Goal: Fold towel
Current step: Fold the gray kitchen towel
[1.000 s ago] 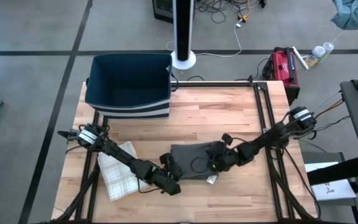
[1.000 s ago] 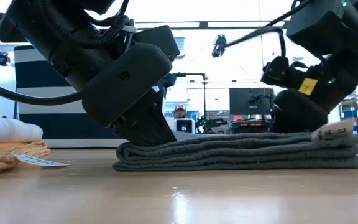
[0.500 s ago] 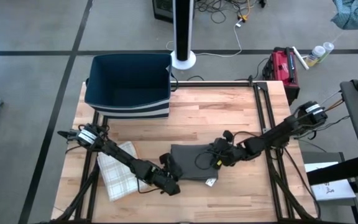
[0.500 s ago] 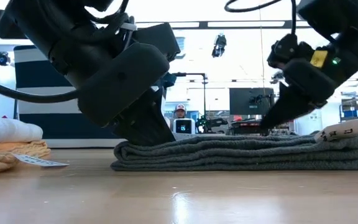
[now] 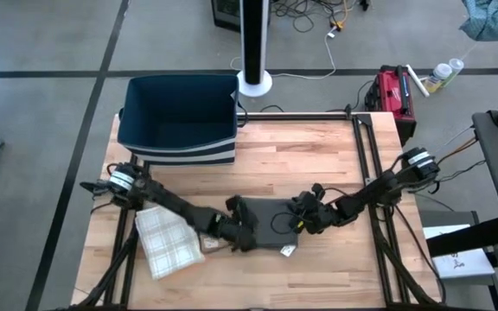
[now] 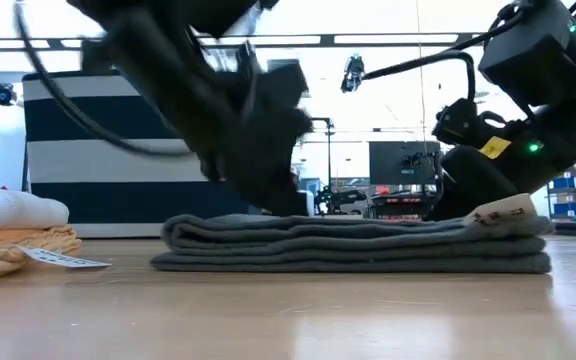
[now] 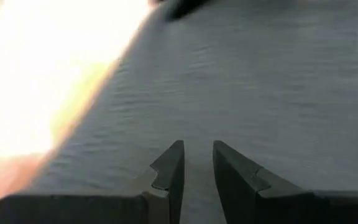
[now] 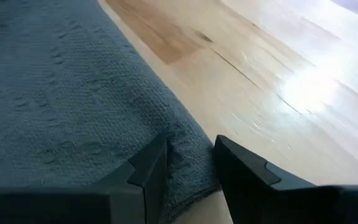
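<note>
Even overhead daylight; soft shadows. The low view is backlit by bright ceiling strips, the left arm (image 6: 218, 110) motion-blurred. Glare washes the surface (image 8: 303, 87) in both wrist views; the left one is smeared.

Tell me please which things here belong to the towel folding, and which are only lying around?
Belongs to the job:
- grey towel, folded flat
- left gripper, on its left end
- right gripper, on its right end

Only lying around:
- checked cloth
- navy bin
- white and yellow cloths
</note>
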Controlling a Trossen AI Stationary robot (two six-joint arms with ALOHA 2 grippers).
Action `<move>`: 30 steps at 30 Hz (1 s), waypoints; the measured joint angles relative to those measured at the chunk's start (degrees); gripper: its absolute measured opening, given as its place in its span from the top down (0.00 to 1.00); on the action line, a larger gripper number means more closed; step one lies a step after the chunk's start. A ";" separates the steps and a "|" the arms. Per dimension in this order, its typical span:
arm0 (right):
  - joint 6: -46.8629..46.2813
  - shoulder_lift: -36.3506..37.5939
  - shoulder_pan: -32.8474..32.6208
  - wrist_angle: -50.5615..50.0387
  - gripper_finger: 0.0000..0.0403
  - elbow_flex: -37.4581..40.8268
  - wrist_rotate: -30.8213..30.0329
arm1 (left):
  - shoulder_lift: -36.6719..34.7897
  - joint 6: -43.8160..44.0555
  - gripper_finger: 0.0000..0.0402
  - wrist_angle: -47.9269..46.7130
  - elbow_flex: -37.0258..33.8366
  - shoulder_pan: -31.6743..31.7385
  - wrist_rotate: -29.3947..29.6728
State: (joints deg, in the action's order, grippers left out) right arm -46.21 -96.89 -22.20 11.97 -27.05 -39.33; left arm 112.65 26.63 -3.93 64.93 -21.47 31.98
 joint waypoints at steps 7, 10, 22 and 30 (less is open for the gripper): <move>6.85 -1.05 0.05 6.06 0.67 0.24 1.20 | -0.18 0.42 0.81 1.95 -3.23 5.12 0.29; 6.84 -1.06 0.00 6.15 0.67 0.36 1.01 | -1.21 2.02 0.81 0.78 -3.26 5.99 0.21; 6.16 -1.08 -0.04 6.94 0.67 0.87 0.57 | -2.23 17.43 0.81 -1.09 -9.66 8.49 0.67; 8.35 2.38 -0.91 5.66 0.67 0.23 1.68 | -6.00 12.34 0.81 0.64 -11.39 7.52 -0.33</move>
State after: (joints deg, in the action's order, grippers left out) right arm -37.86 -94.52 -23.11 17.63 -26.81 -37.65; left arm 106.65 38.96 -3.29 53.54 -13.96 31.65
